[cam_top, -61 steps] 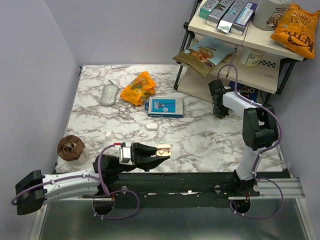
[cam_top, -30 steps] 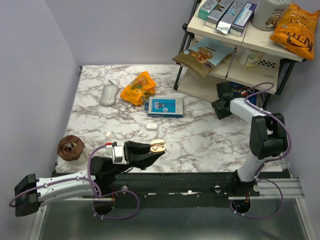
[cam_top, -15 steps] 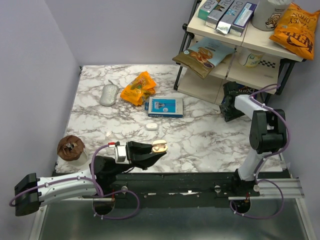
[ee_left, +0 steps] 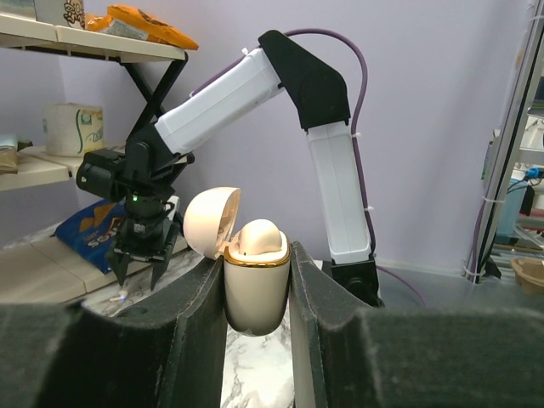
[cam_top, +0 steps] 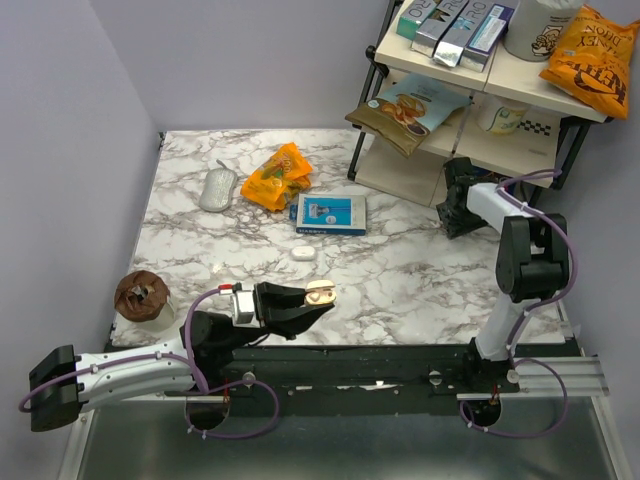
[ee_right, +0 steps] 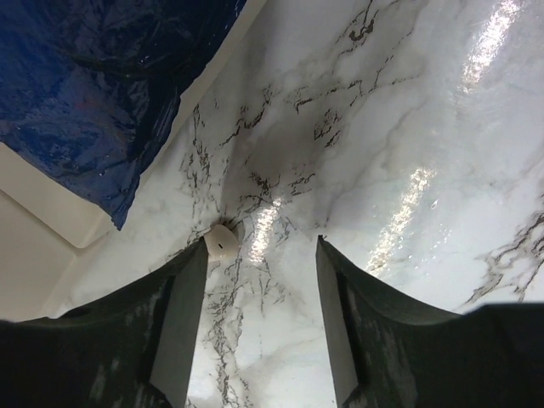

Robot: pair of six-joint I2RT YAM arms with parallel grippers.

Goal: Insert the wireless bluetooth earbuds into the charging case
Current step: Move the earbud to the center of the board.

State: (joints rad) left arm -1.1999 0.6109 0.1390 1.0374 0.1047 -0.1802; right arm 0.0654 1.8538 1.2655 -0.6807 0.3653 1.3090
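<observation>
My left gripper is shut on the charging case, a cream pod with a gold rim, held upright above the table's front edge. Its lid is flipped open to the left, and one cream earbud sits in its mouth. Far right, my right gripper points down at the marble by the foot of the shelf, open. In the right wrist view a second tiny cream earbud with a dark spot lies on the marble, by the tip of the gripper's left finger.
The wire shelf with snack bags stands right behind my right gripper, with a blue bag on its lowest level. A small white pill-shaped object, a blue-and-white box, an orange bag, a mouse and a small bin with a brown liner lie on the table.
My right gripper has turned and opened by the blue bag. My left gripper, still holding the case, has barely shifted.
</observation>
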